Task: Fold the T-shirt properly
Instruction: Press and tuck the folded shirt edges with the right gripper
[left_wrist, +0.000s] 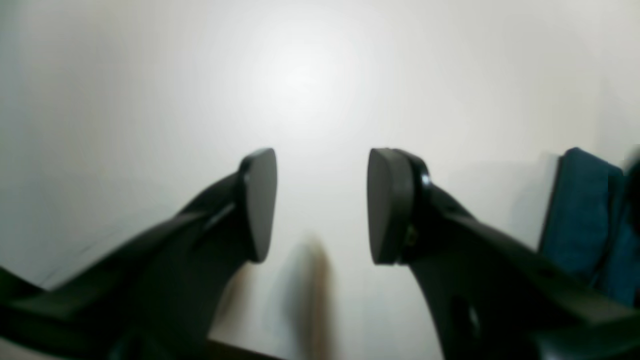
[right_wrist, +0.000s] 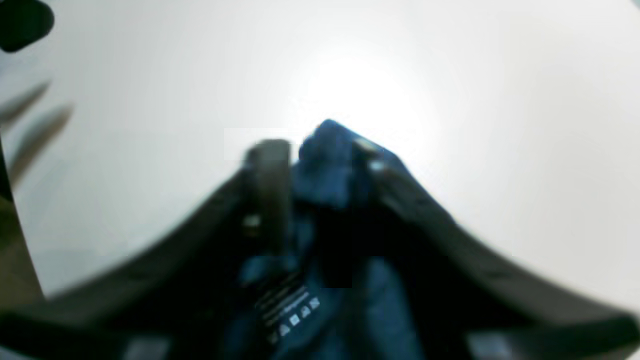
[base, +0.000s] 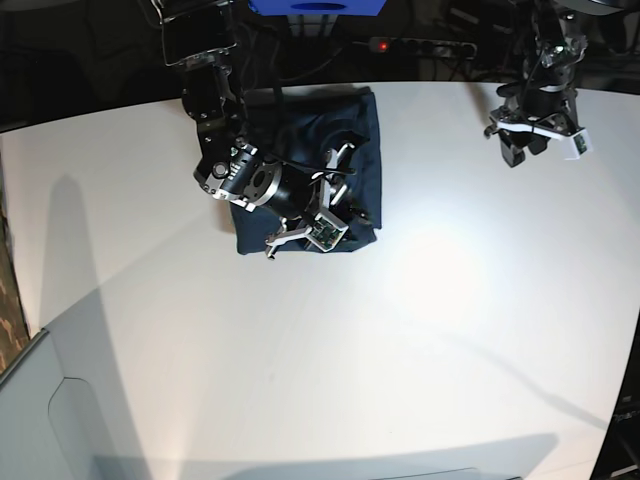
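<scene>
A: Progress?

B: T-shirt (base: 300, 130) looks folded down to a compact, roughly square bundle at the far side of the white table (base: 400, 330), near its back edge. I'd say most folds are done, but the near edge is lumpy, so tidying or one last fold is probably left.

A: Arms?

B: Right pincer (base: 312, 205) is raised over the shirt's near edge. In the right wrist view navy cloth (right_wrist: 330, 165) sits bunched between its fingers, label print showing below. Blurred, so whether it's clamped or just loose around the cloth, cannot tell. Left pincer (left_wrist: 321, 205) is well away from the shirt toward the table's far corner, jaws partly open, nothing in them, only bare table beyond.

A: Surface, room?

B: Table plain white, glossy, glare patches, long arm shadows. Behind the shirt it's dark: a blue box (base: 315, 6), cables, a power strip with a red light (base: 381, 45).
</scene>
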